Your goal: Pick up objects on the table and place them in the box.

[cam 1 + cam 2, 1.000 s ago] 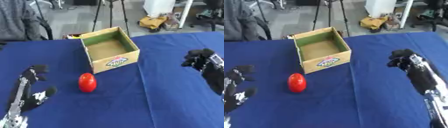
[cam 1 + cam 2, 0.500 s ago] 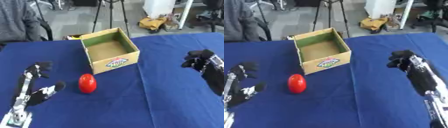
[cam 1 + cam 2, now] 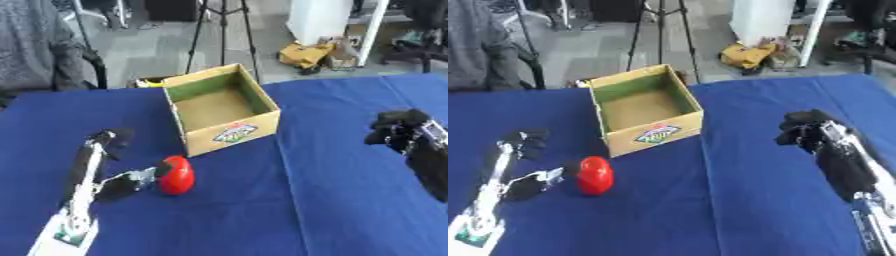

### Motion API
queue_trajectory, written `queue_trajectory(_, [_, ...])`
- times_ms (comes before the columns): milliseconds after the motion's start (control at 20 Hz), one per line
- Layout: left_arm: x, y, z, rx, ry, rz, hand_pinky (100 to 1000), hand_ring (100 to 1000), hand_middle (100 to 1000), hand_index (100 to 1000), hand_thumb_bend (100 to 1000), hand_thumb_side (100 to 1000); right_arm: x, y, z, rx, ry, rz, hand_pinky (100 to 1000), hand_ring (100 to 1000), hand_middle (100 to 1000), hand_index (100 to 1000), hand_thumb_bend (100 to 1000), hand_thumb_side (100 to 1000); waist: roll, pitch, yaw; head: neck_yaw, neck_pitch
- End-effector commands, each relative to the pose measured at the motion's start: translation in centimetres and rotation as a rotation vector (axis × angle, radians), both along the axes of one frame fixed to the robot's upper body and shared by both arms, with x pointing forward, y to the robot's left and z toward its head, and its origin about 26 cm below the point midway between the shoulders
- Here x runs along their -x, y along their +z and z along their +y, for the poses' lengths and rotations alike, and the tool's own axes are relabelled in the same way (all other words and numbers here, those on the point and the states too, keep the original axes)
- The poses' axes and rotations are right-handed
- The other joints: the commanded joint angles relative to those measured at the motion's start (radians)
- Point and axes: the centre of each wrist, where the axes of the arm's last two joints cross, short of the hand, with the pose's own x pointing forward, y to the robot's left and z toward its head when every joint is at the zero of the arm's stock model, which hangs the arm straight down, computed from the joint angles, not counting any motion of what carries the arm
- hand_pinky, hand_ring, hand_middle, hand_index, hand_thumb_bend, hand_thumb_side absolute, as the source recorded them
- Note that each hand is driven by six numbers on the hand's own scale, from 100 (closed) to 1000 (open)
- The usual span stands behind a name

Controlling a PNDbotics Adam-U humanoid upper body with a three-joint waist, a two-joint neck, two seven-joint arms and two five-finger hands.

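**Red thing by the box, left hand right up against it**

Blue cloth covers the whole bench (image 3: 332, 210), and pretty much everything sits on the left half of it. The cardboard box (image 3: 224, 113) is up toward the far edge, a bit left of the middle, open at the top with a green strip along the inside of its far wall and a small printed label on the near face. It looks empty as far as I can see into it.

Just off the box's near-left corner there's a red object (image 3: 176, 174), rounded and a little taller than wide, lying on the cloth. It's near the box but not touching it.

The left hand (image 3: 109, 167) comes in from the near-left corner of the bench. Its thumb (image 3: 131, 183) points toward the red object and appears to reach its left side, though I can't say for sure there's contact. The fingers (image 3: 107, 140) are up and spread away from it, so the hand is wide, not wrapped around anything.

The right hand (image 3: 811, 131) is over by the right edge, well apart from the box and the red object. Its fingers are curled in with nothing between them.
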Motion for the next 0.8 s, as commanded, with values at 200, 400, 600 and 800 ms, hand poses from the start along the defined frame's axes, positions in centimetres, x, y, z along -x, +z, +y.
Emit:
queue_trajectory(200, [-0.6, -0.8, -1.1, -0.093, 0.013, 0.058, 603, 669, 634, 751, 1000, 530, -0.1, 0.9, -0.1, 0.016, 0.008, -0.028, 699, 608, 618, 738, 100, 780, -0.003, -0.013, -0.001, -0.003, -0.011])
queue_trajectory(400, [-0.8, -1.7, -1.6, -0.115, -0.004, 0.085, 594, 663, 629, 745, 1000, 517, -0.1, 0.9, 0.0, 0.016, 0.01, -0.027, 699, 609, 619, 738, 100, 780, -0.004, -0.013, 0.0, -0.003, -0.011])
queue_trajectory(600, [-1.1, -2.4, -2.2, -0.128, -0.02, 0.086, 594, 663, 629, 741, 1000, 511, -0.1, 0.9, 0.0, 0.017, 0.011, -0.025, 699, 610, 619, 738, 100, 782, -0.004, -0.013, 0.001, -0.002, -0.011])
queue_trajectory(800, [-1.6, -2.8, -3.2, -0.139, -0.011, 0.065, 584, 648, 619, 734, 1000, 498, -0.1, 0.8, 0.0, 0.017, 0.011, -0.025, 699, 611, 620, 738, 100, 782, -0.005, -0.013, 0.001, -0.001, -0.01])
